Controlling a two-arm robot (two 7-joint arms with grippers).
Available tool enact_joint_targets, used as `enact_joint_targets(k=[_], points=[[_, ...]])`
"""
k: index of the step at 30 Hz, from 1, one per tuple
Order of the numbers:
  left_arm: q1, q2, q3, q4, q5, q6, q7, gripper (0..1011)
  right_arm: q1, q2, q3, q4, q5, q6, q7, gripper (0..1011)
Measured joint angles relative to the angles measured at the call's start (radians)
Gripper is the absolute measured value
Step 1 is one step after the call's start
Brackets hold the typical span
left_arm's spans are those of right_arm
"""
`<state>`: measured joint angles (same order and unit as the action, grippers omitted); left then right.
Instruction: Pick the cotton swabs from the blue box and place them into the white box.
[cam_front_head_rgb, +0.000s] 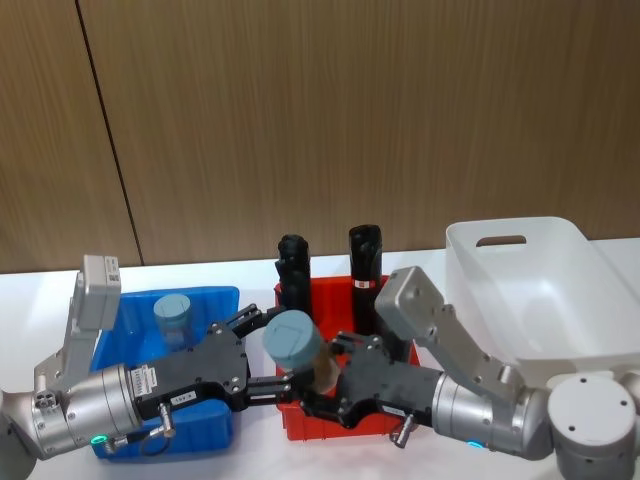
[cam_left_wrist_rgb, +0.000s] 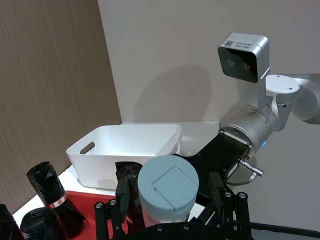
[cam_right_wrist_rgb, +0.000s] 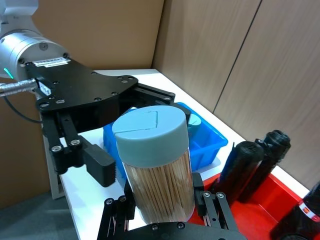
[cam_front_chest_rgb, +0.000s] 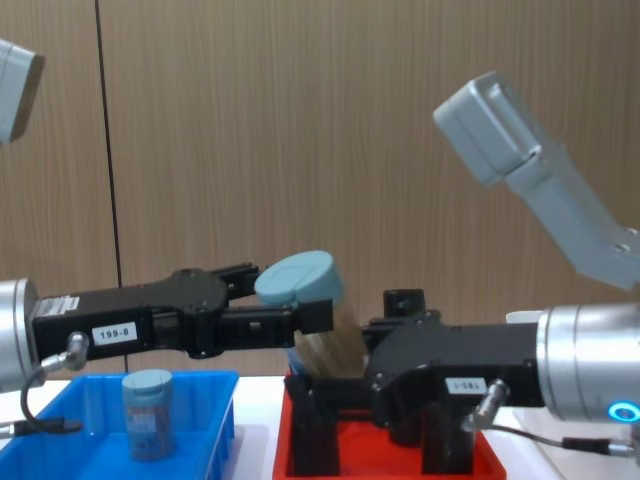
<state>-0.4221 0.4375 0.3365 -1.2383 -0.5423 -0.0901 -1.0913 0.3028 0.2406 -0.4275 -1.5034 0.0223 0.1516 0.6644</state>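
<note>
White counter, looks mid-handover: your right fingers grip the clear grey-lidded swab jar, left fingers spread open; next, carry it to the glossy white bin.

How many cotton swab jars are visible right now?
2. The held jar is aloft over the red tray in the right pincer, with the left pincer open beside it. The second jar stands in the blue box. Others may hide behind the arms.

Upright black rolls in red tray
</note>
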Motion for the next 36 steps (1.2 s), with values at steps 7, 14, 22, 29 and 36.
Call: enact_joint_targets(k=[7,14,22,29,36], points=[[0.000,0.000,0.000,0.000,0.000,0.000,0.000,1004,-0.013,0.024,0.017,-0.019,0.028,-0.001,-0.024,650],[0.000,0.000,0.000,0.000,0.000,0.000,0.000,1004,-0.030,0.059,0.044,-0.044,0.063,-0.001,-0.057,650],[0.000,0.000,0.000,0.000,0.000,0.000,0.000,1004,-0.049,0.114,0.093,-0.076,0.118,0.003,-0.114,650],[0.000,0.000,0.000,0.000,0.000,0.000,0.000,1004,-0.054,0.155,0.137,-0.086,0.167,0.013,-0.166,650],[0.000,0.000,0.000,0.000,0.000,0.000,0.000,1004,-0.048,0.182,0.174,-0.072,0.207,0.030,-0.221,650]])
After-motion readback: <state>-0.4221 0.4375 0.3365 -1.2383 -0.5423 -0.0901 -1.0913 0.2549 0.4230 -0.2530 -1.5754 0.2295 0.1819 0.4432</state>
